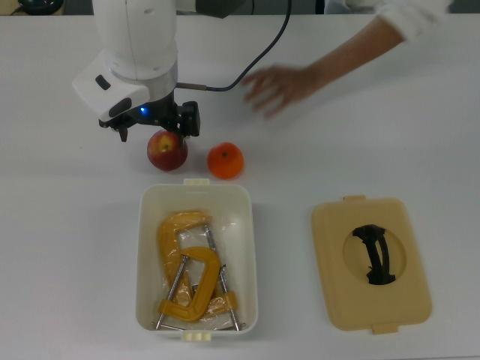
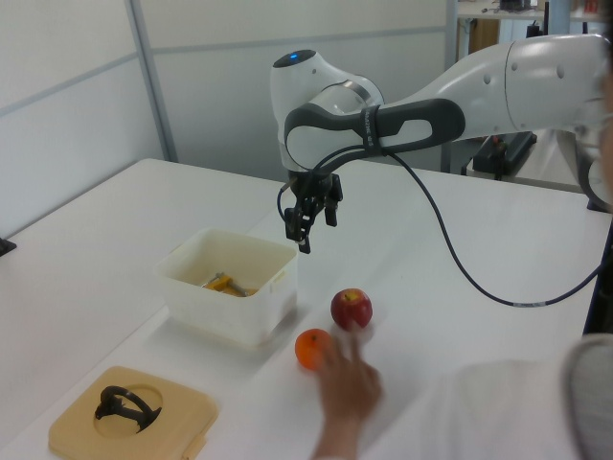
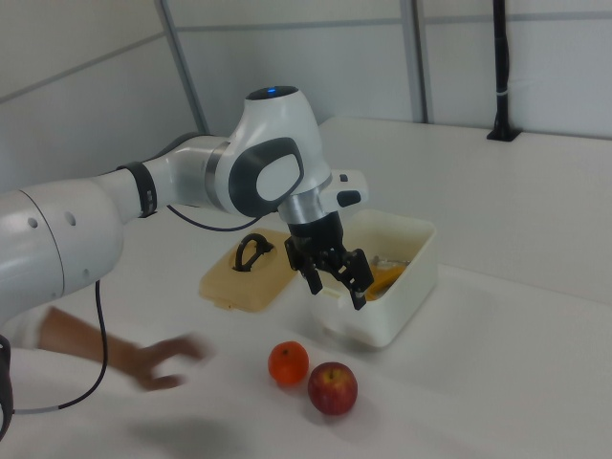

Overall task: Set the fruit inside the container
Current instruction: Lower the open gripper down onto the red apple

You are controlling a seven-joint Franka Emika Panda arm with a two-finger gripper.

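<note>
Hovering above the red apple (image 1: 167, 150) without touching it, the gripper (image 3: 337, 274) hangs with its fingers spread apart, grasping nothing. The orange mandarin (image 1: 225, 160) sits just beside the apple, on the top view's right, both on the white tabletop (image 1: 75, 225) near one short end of the white container (image 1: 145, 247), which holds yellow-orange C-clamps (image 1: 191, 274). A tan lid (image 1: 371, 264) lies apart. A person's blurred hand (image 1: 281, 88) reaches over the tabletop near the fruit.
</note>
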